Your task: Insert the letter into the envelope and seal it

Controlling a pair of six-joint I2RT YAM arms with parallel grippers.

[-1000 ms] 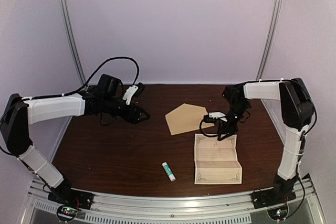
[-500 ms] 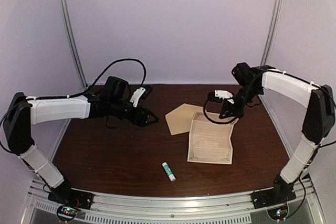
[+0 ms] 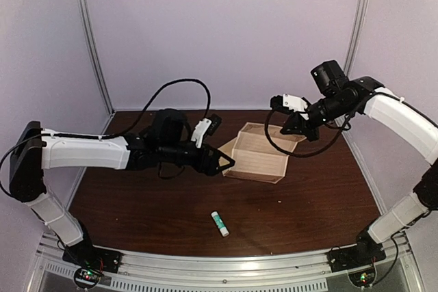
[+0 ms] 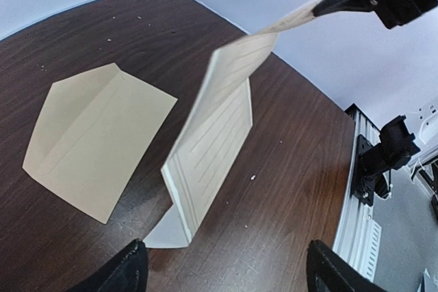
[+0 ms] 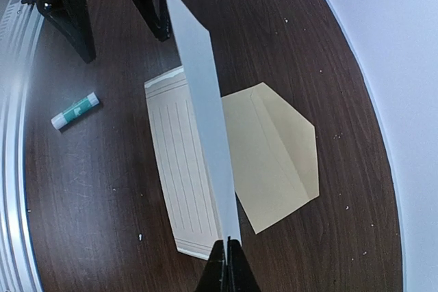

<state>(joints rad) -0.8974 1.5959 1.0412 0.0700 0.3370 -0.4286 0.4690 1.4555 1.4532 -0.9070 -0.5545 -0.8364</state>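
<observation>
The cream letter (image 3: 256,157) hangs bent along its creases. Its top edge is pinched in my shut right gripper (image 3: 294,128) and its lower end hangs above the table. In the right wrist view the letter (image 5: 179,169) rises edge-on from the shut gripper (image 5: 226,249). The tan envelope (image 3: 228,147) lies flat with its flap open, partly hidden behind the letter; it shows in full in the left wrist view (image 4: 96,138) and in part in the right wrist view (image 5: 277,152). My left gripper (image 3: 224,164) is open and empty, just left of the letter's (image 4: 215,141) lower fold, fingers (image 4: 130,271) spread.
A white and green glue stick (image 3: 220,223) lies near the front middle of the brown table (image 3: 137,196); it also shows in the right wrist view (image 5: 75,111). White walls and metal posts enclose the table. A metal rail (image 3: 226,275) runs along the front edge.
My right gripper has lifted the letter off the table, up and back, so it now hangs bent over the envelope. My left arm has reached right, up to the letter.
</observation>
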